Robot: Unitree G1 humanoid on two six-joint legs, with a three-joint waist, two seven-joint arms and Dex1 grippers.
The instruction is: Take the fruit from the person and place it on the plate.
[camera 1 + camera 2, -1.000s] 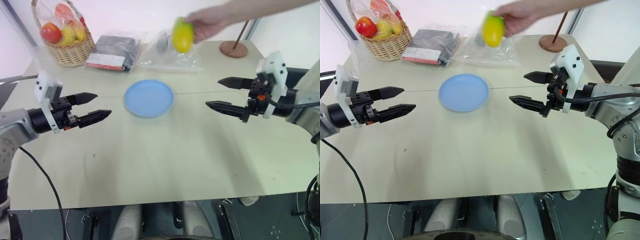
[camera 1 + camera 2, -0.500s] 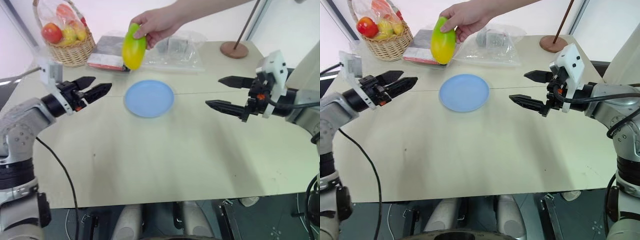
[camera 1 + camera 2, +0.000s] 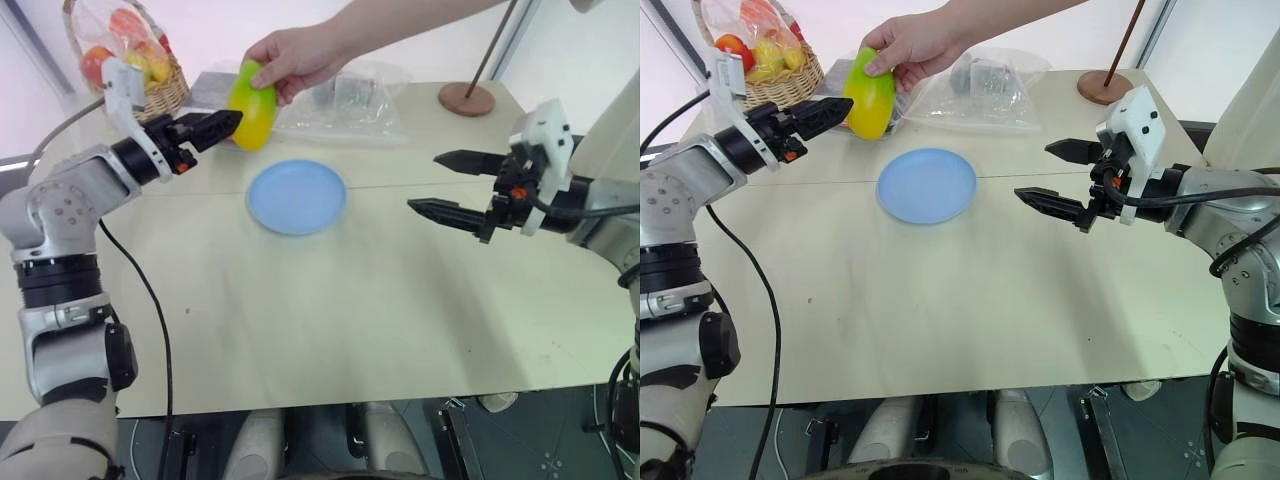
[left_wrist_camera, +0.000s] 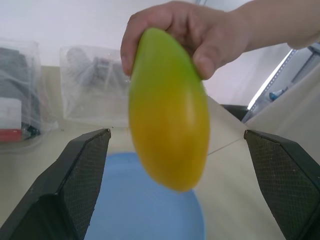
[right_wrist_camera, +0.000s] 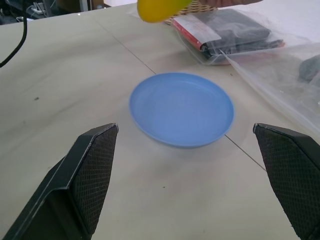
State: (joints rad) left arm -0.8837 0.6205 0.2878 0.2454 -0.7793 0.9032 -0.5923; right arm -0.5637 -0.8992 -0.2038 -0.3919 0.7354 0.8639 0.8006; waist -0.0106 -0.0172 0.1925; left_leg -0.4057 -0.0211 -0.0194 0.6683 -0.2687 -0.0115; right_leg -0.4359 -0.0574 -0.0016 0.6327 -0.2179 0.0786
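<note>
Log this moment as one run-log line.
phase: handover | fruit: in person's hand | left pincer: open at fruit | right pincer: open | plate: bare

Wicker fruit basket (image 3: 160,95), dark packet (image 3: 835,85), clear bags (image 3: 345,100), brown disc (image 3: 467,98).

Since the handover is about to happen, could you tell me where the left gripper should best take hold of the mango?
Probably the lower half of the mango, from the side. The person's hand covers its top; the rest hangs bare and nearly upright between the open jaws of the left gripper.
</note>
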